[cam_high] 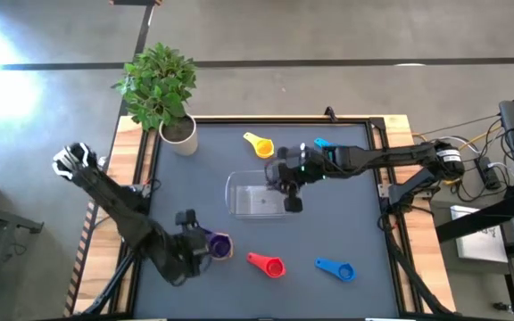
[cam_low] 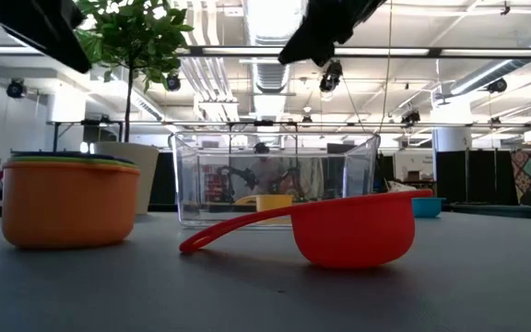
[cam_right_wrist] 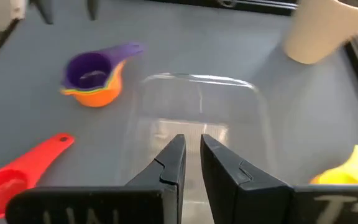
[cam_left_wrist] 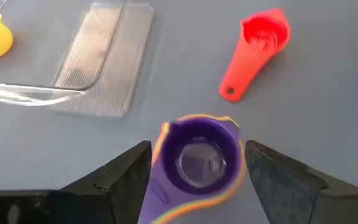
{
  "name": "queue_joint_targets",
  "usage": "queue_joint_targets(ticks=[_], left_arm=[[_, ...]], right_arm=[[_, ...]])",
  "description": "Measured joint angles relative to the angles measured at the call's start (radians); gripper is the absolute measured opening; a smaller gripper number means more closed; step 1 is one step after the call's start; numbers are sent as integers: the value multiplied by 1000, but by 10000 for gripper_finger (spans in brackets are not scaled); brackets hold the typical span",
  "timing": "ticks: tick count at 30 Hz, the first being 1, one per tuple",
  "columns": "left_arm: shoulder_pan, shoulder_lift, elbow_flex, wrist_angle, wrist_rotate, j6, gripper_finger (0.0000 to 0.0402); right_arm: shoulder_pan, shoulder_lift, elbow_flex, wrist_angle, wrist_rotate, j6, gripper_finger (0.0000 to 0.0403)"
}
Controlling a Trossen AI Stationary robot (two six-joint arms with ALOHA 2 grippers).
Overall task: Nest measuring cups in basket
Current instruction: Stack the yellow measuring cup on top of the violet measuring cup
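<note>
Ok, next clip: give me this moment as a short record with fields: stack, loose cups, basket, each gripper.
stack: purple cup nested on top of orange cup, near front left
loose cups: red cup, blue cup, yellow cup, light blue cup
basket: mid-table, no cups inside
left gripper: open, fingers above the stack
right gripper: shut, above the basket

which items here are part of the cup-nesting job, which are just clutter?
Job: nested cup stack (purple on top) below the open left gripper fingers; red cup; blue cup; yellow cup; light blue cup; basket.
Clutter: potted plant.
</note>
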Motion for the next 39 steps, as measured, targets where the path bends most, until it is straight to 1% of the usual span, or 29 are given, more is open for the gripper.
queue_joint_targets(ticks=[2,8,11,13,15,16,19,22,26,29,31,34,36,39], left_arm=[[25,-95,-100,119,1,39,228],[113,-347,-311,325,1,166,202],[164,-444,-383,419,13,250,190],[206,-497,-417,448,44,283,183],[247,-541,-436,457,92,301,175],[266,-558,-443,456,112,307,172],[308,-595,-451,455,123,331,162],[323,-616,-453,457,89,361,156],[324,-621,-455,423,64,350,155],[324,-615,-447,374,63,244,155],[324,-617,-446,354,65,232,155],[327,-631,-446,339,88,272,155],[334,-651,-446,327,89,318,155],[364,-697,-447,293,88,378,155]], right_arm=[[-48,0,0,0,-13,-6,38],[-228,5,0,11,-20,-52,38],[-337,28,0,32,-93,-44,38],[-405,51,0,54,-148,-30,38],[-462,76,0,61,-177,-29,38],[-489,91,0,64,-182,-38,38],[-548,143,0,63,-195,-46,38],[-581,195,0,65,-196,-51,38],[-597,229,0,65,-196,-68,38],[-606,207,0,58,-197,-93,38],[-614,172,0,46,-199,-113,38],[-632,111,0,31,-207,-131,38],[-644,80,-4,44,-247,-124,38],[-647,70,-12,90,-301,-93,38]])
